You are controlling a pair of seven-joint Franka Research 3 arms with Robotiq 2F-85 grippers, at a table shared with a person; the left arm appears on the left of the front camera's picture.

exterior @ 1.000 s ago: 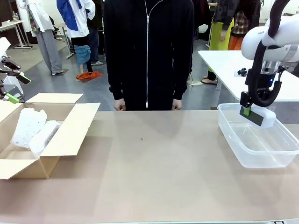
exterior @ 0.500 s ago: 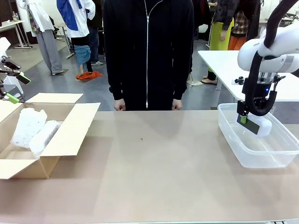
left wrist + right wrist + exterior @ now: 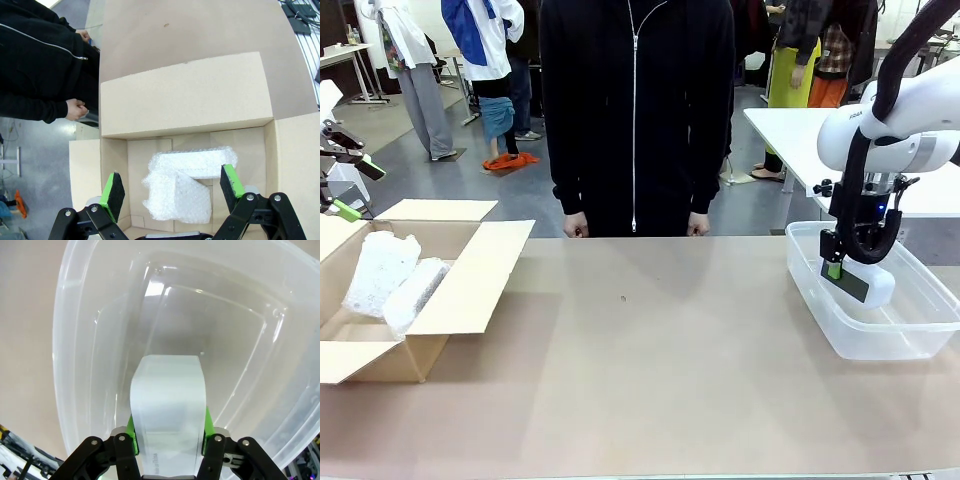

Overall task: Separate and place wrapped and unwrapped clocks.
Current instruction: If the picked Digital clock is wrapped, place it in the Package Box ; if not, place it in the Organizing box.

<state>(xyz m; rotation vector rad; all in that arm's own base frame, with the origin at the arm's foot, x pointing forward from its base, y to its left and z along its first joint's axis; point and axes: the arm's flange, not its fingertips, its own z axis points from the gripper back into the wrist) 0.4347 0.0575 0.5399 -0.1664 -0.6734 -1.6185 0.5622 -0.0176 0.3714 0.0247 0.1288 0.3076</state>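
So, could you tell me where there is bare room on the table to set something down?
The broad tabletop between the cardboard box and the clear plastic bin is bare. The box holds two bubble-wrapped bundles; the right gripper holds the unwrapped clock inside the bin.

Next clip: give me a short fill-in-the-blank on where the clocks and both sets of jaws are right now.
1. The right gripper is shut on the ____ clock.
2. That clock hangs over the clear plastic ____.
3. Both bubble-wrapped clocks lie inside the ____ box.
4. The left gripper, above that box, has its jaws ____.

Missing words: unwrapped; bin; cardboard; open
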